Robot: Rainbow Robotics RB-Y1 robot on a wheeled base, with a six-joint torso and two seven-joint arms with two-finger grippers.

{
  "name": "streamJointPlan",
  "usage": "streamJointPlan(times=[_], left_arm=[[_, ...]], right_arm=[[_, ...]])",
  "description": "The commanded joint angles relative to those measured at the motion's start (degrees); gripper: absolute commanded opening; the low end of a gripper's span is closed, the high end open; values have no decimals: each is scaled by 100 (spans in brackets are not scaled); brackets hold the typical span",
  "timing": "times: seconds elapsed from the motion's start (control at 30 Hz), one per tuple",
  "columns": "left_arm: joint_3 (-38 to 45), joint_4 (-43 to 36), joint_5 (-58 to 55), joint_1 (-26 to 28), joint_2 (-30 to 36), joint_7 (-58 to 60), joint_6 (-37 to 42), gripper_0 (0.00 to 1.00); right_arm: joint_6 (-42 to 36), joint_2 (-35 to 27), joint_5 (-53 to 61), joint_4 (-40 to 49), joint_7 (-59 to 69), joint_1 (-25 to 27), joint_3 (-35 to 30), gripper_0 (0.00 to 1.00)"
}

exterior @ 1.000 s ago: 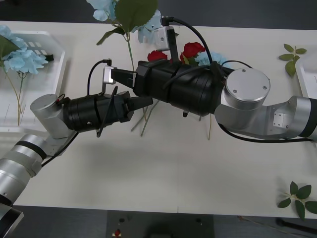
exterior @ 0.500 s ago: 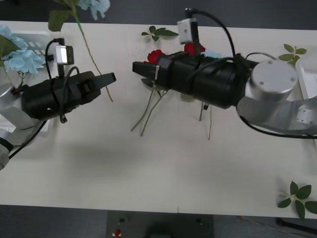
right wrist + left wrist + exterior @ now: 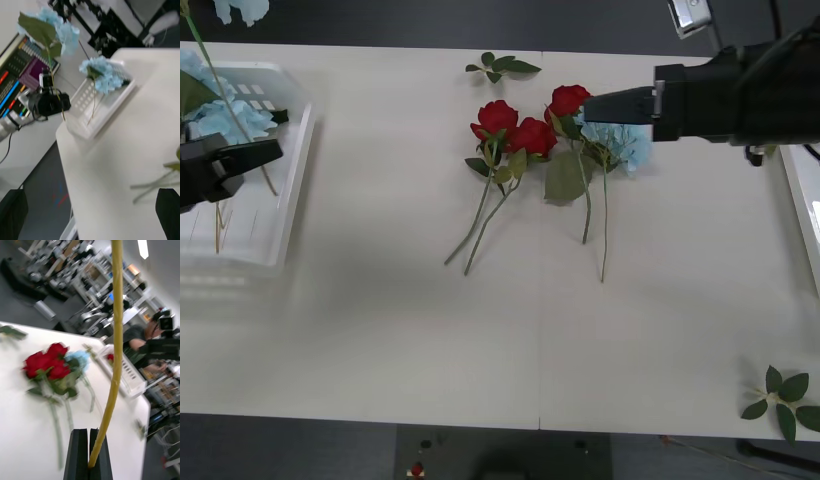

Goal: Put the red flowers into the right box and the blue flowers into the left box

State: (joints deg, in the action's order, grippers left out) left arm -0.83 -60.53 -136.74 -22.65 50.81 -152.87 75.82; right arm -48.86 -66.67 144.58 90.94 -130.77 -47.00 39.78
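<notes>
**Blue stem in the left claw above the tray**

Near the desk's front right corner we see a loose leaf sprig (image 3: 783, 402). At the left edge, our left claw (image 3: 268, 152) is clenched on the thin stem of one of the blue flowers (image 3: 116, 352), held over the left box (image 3: 292, 190), where more blue blooms already lie. Toward the desk's middle rest the red flowers (image 3: 520, 130), three roses close together, stems pointing to the front edge, with a blue cluster just beside them. Above that cluster hangs our right claw (image 3: 600, 105), released and empty. The right box (image 3: 802, 200) shows at the right edge. Another sprig (image 3: 500, 67) lies by the far edge.
</notes>
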Motion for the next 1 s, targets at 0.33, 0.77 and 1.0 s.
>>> streamJointPlan(times=[0.33,0.77,1.0], left_arm=[[2096,-134,3135,832,816,-213,-261,0],[2579,-161,5588,621,816,1699,-885,0],[1999,-310,6001,436,808,2991,-1975,0]], right_arm=[[-2954,251,-3314,-1131,2837,-239,-1552,100],[-2593,1174,-6109,-877,4797,-178,-1350,100],[-2251,1403,-6856,-877,5624,-37,-1350,100]])
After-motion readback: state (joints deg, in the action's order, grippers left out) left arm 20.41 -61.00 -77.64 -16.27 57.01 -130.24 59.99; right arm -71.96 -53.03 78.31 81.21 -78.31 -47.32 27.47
